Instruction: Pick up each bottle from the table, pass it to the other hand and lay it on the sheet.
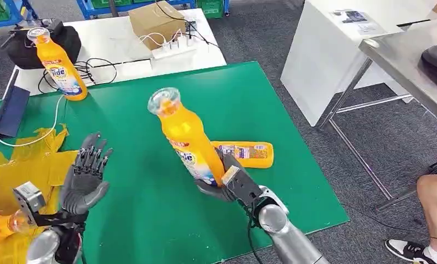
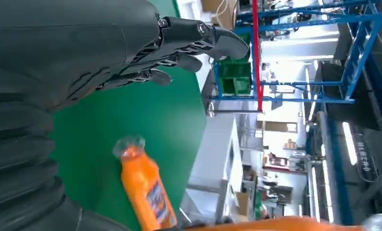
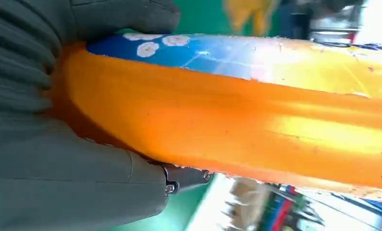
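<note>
While I watch the head view, right hand [image 1: 233, 184] grips held bottle [image 1: 186, 137] at its base, tilted above the green desk [image 1: 150, 209] | left hand [image 1: 87, 176] raised, fingers [image 1: 95, 151] spread, holding nothing | second bottle [image 1: 244, 154] lying flat beside | third bottle [image 1: 56, 63] upright, far corner | yellow sheet [image 1: 23, 165] at left.

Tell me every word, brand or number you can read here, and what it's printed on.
"ide", the end of a larger word whose first letters are blurred: on the blue label of the standing bottle at the far left of the green mat.
Same blue label, partly hidden, "ide" still readable: on the bottle held by the right hand.
Fine print, too small: on the lying bottle.
Printed sheets on the white table: too small.
</note>
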Action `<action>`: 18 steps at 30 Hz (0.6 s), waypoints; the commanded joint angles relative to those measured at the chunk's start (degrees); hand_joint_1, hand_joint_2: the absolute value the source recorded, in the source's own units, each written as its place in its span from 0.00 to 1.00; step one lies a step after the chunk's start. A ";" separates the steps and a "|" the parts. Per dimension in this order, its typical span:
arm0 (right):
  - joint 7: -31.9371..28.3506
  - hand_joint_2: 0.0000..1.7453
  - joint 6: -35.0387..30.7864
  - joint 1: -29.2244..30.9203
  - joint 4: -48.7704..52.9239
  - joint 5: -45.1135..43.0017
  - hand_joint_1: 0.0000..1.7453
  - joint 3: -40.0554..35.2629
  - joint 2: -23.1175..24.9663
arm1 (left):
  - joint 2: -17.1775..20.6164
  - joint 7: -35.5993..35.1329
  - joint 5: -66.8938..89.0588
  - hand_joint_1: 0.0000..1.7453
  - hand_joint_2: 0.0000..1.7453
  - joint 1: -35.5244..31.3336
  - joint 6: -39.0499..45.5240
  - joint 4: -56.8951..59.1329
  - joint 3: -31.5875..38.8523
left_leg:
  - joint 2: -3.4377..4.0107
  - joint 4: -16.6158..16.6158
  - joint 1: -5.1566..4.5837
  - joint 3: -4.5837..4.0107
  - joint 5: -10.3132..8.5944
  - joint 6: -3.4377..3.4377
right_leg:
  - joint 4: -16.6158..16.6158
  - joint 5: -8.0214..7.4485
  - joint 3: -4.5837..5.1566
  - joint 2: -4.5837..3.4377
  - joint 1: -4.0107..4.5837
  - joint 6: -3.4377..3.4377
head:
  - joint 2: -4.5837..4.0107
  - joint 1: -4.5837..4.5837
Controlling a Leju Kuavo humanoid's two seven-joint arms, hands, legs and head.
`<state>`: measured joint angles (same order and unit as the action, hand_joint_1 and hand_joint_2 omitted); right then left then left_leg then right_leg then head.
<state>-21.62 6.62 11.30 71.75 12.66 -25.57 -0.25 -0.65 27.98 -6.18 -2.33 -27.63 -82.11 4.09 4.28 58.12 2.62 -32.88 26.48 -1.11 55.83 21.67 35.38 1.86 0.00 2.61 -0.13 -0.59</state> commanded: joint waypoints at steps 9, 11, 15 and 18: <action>2.70 1.00 1.23 6.62 -14.78 3.68 1.00 -7.98 8.88 | -0.91 -1.53 -2.15 0.00 1.00 2.57 -1.41 -4.94 -8.23 | -0.38 -0.12 -0.19 0.04 -0.06 0.19 | -0.01 0.01 -0.04 -0.08 -0.17 -0.05 | 0.00 0.00; 3.41 1.00 1.08 7.98 -20.13 5.21 1.00 -11.65 9.48 | -0.74 -1.92 -2.51 0.00 1.00 1.80 -1.18 -4.71 -9.24 | -0.44 -0.15 -0.19 0.09 -0.07 0.21 | -0.02 0.03 -0.09 -0.05 -0.18 -0.06 | 0.00 0.00; 3.66 1.00 1.15 9.31 -26.41 6.60 1.00 -15.83 11.05 | -0.71 -2.28 -2.84 0.00 1.00 0.50 -0.98 -3.71 -10.24 | -0.47 -0.14 -0.17 0.11 -0.07 0.18 | -0.02 0.05 -0.12 0.00 -0.15 -0.06 | 0.00 0.00; 3.70 1.00 1.17 9.46 -26.41 6.60 1.00 -15.82 11.03 | -0.65 -2.28 -2.84 0.00 1.00 0.53 -0.98 -3.67 -10.21 | -0.50 -0.11 -0.19 0.03 -0.09 0.17 | 0.01 0.05 -0.04 0.06 -0.17 -0.04 | 0.00 0.00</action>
<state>-18.08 7.80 16.16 57.25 18.99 -35.71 9.62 -1.95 26.07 -8.79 0.37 -28.77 -87.65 -3.65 4.05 58.09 2.51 -33.03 26.37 -1.12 55.84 21.66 35.48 2.01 -0.07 2.61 -0.13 -0.59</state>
